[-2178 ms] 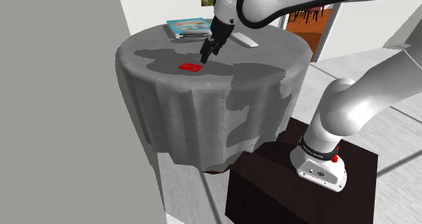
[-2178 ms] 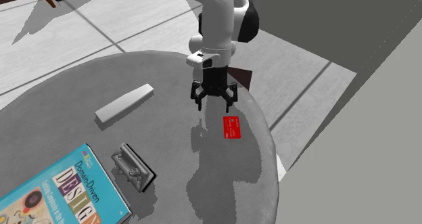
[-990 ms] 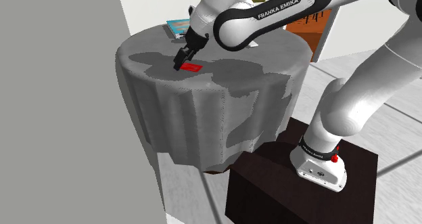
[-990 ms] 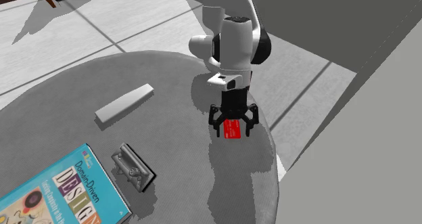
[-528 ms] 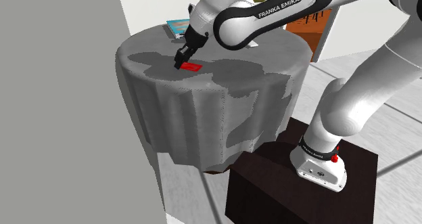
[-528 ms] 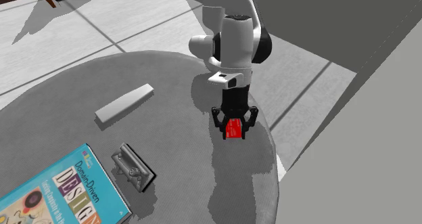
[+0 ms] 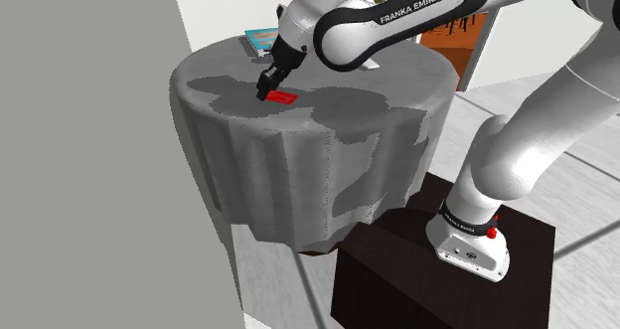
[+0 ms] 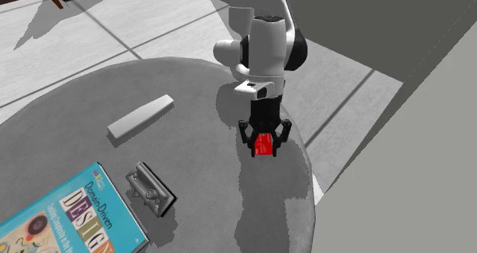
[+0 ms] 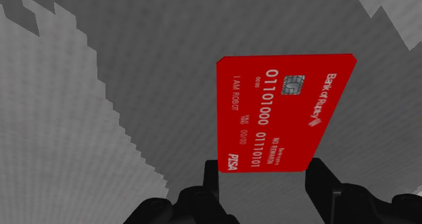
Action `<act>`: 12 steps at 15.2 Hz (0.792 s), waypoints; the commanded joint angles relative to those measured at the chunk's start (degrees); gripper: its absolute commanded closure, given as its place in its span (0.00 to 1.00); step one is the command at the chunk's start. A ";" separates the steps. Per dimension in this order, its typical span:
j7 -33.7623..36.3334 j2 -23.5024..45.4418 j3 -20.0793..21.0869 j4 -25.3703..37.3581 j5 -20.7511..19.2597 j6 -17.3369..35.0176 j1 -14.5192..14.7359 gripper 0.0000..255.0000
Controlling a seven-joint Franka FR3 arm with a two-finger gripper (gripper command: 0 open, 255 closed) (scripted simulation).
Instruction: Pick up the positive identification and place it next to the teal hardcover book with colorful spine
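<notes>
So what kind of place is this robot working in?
Probably a room in a home: a round table draped in grey cloth, a teal design book and a red bank card on it, a tiled floor, and a doorway beyond.

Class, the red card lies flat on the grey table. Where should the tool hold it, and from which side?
Grip the red card across its two long edges, near a short end, from above. It is thin and flat on the table, so only its edges give purchase, and its narrow width fits the tool.
</notes>
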 commanded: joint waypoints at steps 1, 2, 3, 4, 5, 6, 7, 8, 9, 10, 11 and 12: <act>-0.11 -0.22 -0.12 1.09 0.06 -1.61 0.01 1.00; -0.17 -0.39 -0.19 1.72 0.10 -2.41 0.02 1.00; -0.23 -0.55 -0.25 2.35 0.13 -3.20 0.03 1.00; -0.28 -0.69 -0.31 3.00 0.16 -3.99 0.04 1.00; -0.33 -0.82 -0.37 3.66 0.19 -4.77 0.05 1.00; -0.38 -0.93 -0.42 4.33 0.21 -5.56 0.05 1.00; -0.42 -1.03 -0.47 5.01 0.23 -6.34 0.05 1.00; -0.46 -1.12 -0.52 5.70 0.25 -7.12 0.05 1.00; -0.50 -1.20 -0.57 6.41 0.26 -7.90 0.05 1.00; -0.54 -1.26 -0.62 7.12 0.27 -8.68 0.04 1.00; -0.57 -1.31 -0.66 7.85 0.27 -9.45 0.04 1.00; -0.60 -1.35 -0.70 8.58 0.27 -10.22 0.03 1.00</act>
